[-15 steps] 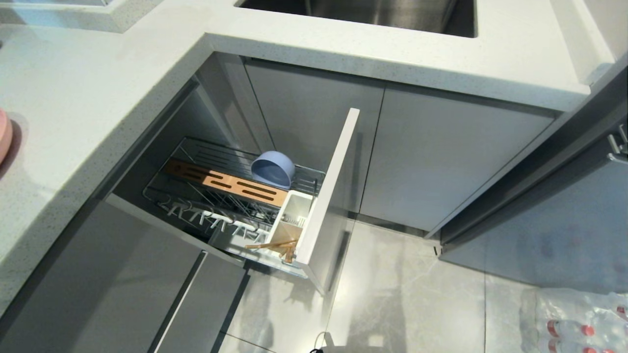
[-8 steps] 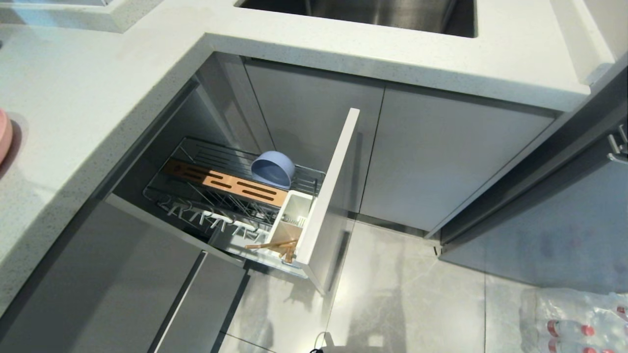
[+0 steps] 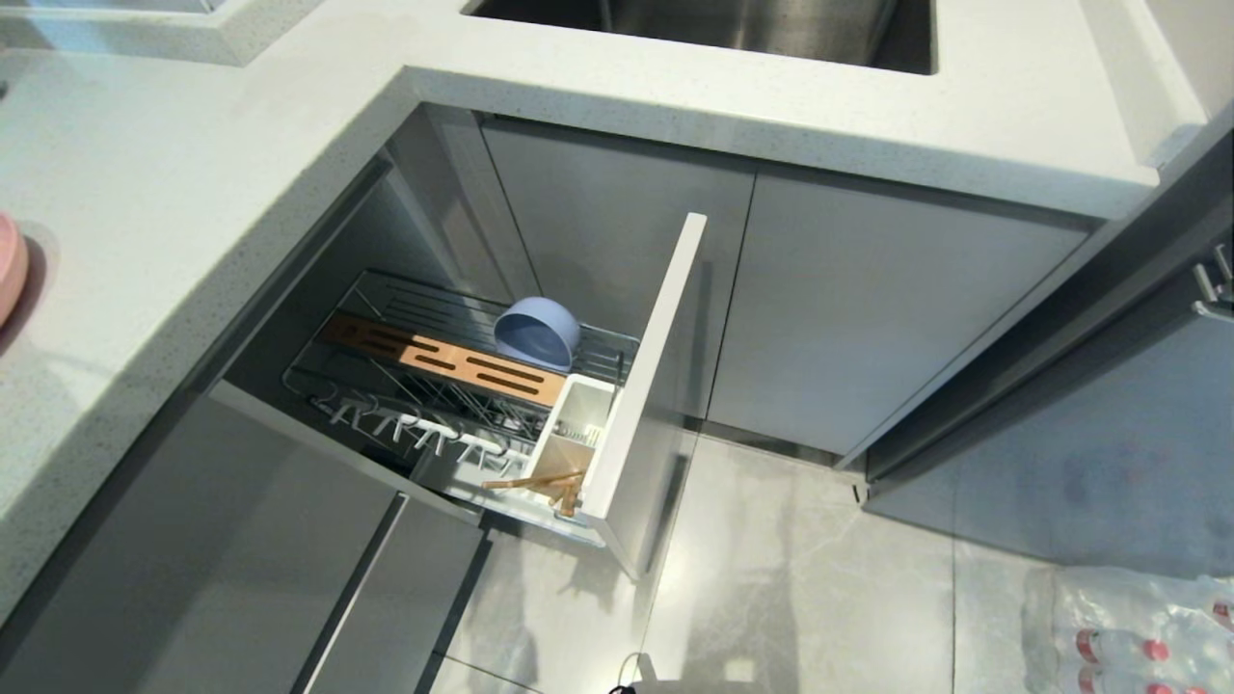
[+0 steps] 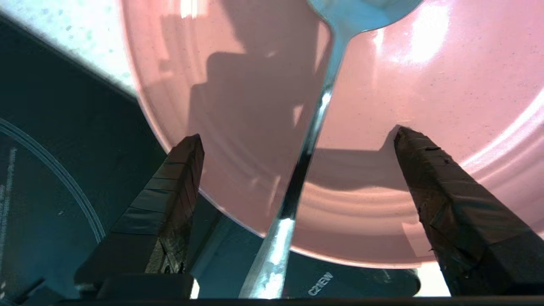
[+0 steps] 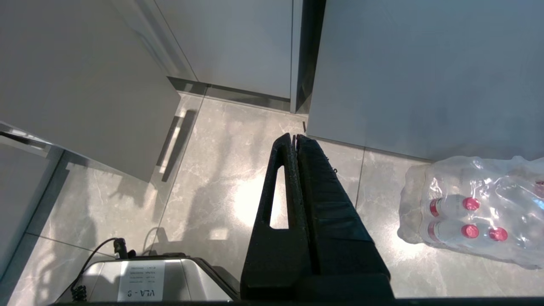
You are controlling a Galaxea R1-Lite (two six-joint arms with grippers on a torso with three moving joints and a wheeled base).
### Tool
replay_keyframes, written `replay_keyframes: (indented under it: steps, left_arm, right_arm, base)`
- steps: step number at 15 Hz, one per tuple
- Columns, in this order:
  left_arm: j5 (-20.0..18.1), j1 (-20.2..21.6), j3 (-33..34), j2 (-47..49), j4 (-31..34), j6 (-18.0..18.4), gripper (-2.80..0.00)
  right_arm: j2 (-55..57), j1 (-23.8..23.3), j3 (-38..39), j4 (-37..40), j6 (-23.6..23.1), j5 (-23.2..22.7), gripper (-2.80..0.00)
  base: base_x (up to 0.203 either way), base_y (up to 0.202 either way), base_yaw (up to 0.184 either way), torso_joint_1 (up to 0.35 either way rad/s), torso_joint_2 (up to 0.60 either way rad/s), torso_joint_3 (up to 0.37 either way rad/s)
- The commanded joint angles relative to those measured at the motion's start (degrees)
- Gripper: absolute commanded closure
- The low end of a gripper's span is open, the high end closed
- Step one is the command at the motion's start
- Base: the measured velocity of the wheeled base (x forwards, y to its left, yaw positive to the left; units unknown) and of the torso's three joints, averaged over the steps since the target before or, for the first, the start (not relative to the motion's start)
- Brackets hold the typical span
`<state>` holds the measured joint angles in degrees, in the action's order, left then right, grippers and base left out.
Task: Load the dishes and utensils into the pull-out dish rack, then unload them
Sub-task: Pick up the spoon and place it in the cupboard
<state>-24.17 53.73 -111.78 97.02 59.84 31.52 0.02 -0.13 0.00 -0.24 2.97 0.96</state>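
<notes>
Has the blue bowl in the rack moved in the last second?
No. The blue bowl sits at the same spot beside the wooden insert in the head view.

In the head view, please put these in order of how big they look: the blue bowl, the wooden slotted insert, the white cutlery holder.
Largest to smallest, as they appear:
1. wooden slotted insert, the longest
2. white cutlery holder
3. blue bowl
The holder and bowl look close in size, so their order is unsure.

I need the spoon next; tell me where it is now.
In the left wrist view the spoon lies across the pink plate, its handle running between the open left gripper's fingers, untouched.
</notes>
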Motion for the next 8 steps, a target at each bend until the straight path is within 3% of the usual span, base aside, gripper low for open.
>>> replay_keyframes:
  steps: [1,8]
  left_arm:
    - [-0.2,-0.2,0.1,0.7,0.4,0.2,-2.8]
    - [-0.4,-0.6,0.1,1.4,0.3,0.2,-2.8]
  right_arm:
    - [0.1,0.0,0.0,0.0,0.0,0.0,0.0]
    - [0.0,0.0,0.0,0.0,0.0,0.0,0.0]
  base:
    - [0.0,0.0,0.0,0.0,0.0,0.0]
    - [0.0,0.0,0.0,0.0,0.0,0.0]
